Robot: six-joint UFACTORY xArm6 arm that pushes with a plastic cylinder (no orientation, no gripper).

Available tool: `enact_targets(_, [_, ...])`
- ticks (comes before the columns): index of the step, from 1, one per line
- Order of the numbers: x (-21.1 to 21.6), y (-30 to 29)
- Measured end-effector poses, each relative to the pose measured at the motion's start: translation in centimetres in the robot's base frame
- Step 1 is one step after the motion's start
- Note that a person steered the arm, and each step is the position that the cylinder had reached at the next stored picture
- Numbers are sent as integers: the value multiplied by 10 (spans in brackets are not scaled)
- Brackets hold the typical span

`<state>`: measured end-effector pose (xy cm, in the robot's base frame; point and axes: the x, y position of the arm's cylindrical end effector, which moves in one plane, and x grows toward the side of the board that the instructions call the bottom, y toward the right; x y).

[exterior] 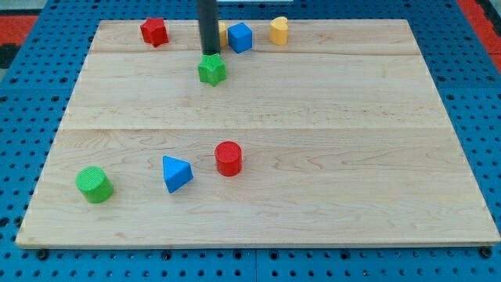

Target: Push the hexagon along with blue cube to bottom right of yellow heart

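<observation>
**Ana:** Up near the board's top edge, left of centre, the robot's rod comes straight down and my tip (209, 53) — as the rig calls its lower end — sits right at the upper edge of the green star-like block (211, 70), touching or nearly so

**Ben:** Fingers apart or together?

**Ana:** Neither; a bare rod, nothing to open or close, nothing clamped. Now the relation that counts: the blue cube (239, 37) lies just up and to the view's right of the tip, and a yellow block (222, 32) pokes out from behind the rod, pressed against the cube's left side. Mostly hidden, so whether that is the hexagon, hard to tell

**Ben:** And the heart?

**Ana:** The other yellow piece (279, 30), near the top edge and further right, apart from the cube; it looks like the heart, though the shape is small

**Ben:** So the travel is rightward?

**Ana:** Rightward and slightly toward the bottom edge, by my judgement. The tip stands below and left of the pair, so a push from the left should carry both; the green piece is just below the tip

**Ben:** The rest?

**Ana:** Red star-like block (154, 31) near the top-left corner; green cylinder (95, 184), blue triangular block (177, 173) and red cylinder (228, 158) toward the bottom edge, well clear
</observation>
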<state>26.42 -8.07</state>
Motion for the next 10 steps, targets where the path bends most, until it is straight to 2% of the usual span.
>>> enact_targets(1, [-22,-30])
enact_targets(3, [-35,5])
enact_targets(4, [-62,-17])
enact_targets(5, [-32,68])
enact_targets(6, [-11,112])
enact_targets(7, [26,75])
enact_targets(8, [64,74])
enact_targets(9, [45,127])
enact_targets(10, [34,154])
